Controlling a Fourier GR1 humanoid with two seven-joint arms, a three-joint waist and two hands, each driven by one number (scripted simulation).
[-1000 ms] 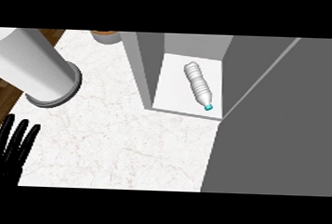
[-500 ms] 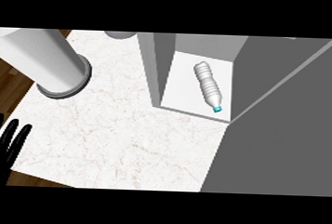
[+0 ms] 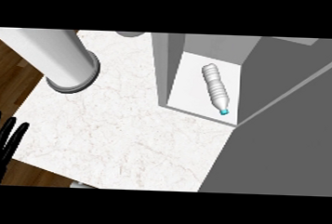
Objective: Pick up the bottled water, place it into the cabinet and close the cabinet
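"Closing the cabinet (image 3: 167,63) looks like the only step not yet done. The bottled water (image 3: 216,87) lies on its side on the cabinet's white floor, with its blue cap toward the floor's front right corner."

"Any risk to the bottle?"

"The cap sits just beside the floor's front edge. Swing the grey door (image 3: 284,150) slowly, so it doesn't catch the cap."

"Which hand should do it?"

"The left hand (image 3: 4,143) rests beside the counter's (image 3: 127,131) front left corner, fingers straight and holding nothing, well apart from the door. The right hand isn't in view, though I'd judge its side nearer."
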